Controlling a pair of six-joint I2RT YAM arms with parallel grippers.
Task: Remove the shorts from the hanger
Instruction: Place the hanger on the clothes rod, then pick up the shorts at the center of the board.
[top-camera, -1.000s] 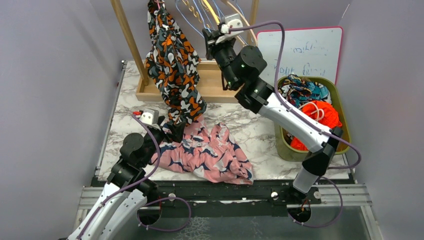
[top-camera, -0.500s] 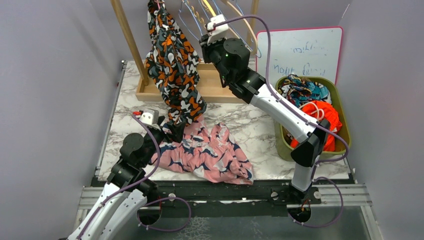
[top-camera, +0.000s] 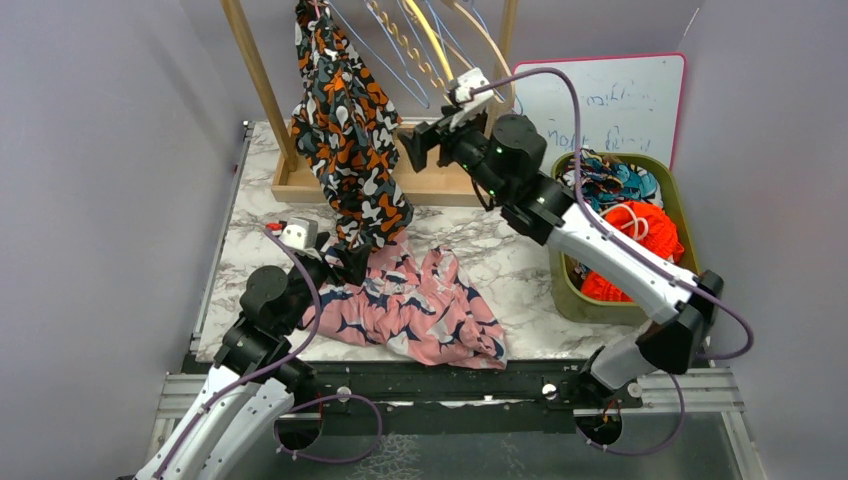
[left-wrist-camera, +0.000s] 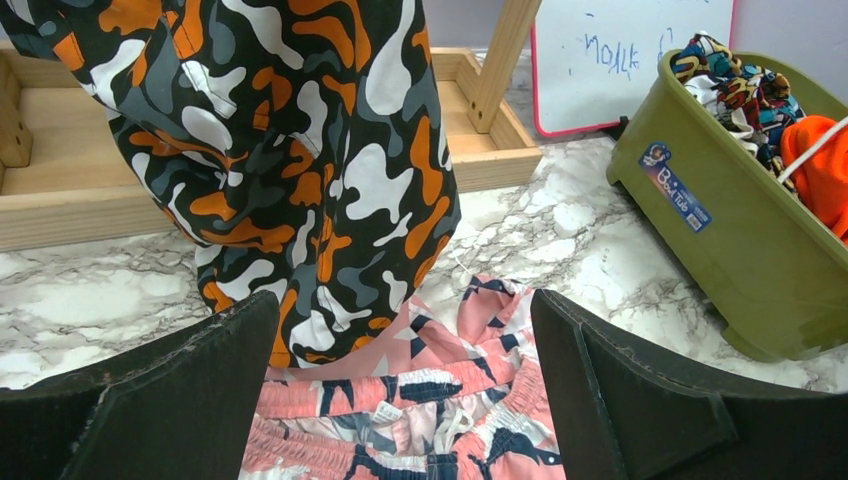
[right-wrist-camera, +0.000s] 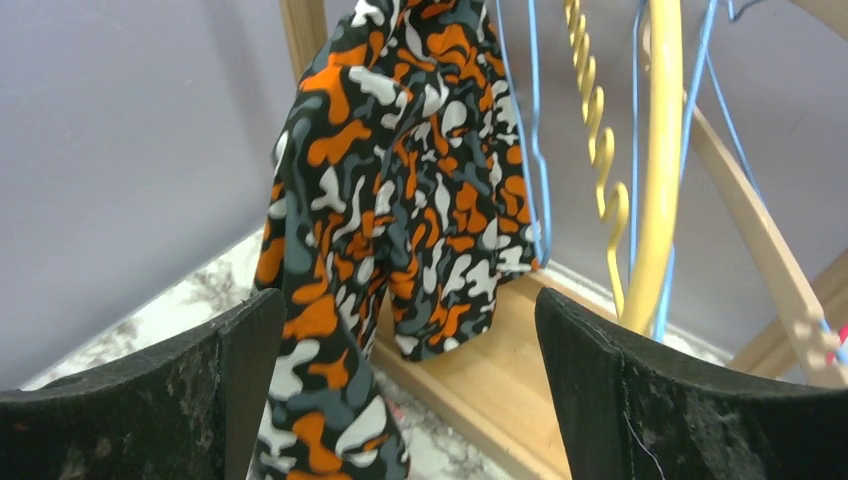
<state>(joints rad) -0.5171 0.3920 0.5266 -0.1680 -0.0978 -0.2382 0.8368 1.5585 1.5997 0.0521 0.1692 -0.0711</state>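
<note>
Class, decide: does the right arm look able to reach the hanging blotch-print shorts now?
Probably yes: the open right hand faces the blotch-print shorts, with nothing between them; the empty hangers hang off to its side.

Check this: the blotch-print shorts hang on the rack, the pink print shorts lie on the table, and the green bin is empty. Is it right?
No. The green bin is not empty: it holds orange shorts and multicolour shorts, as the top external view shows.
</note>
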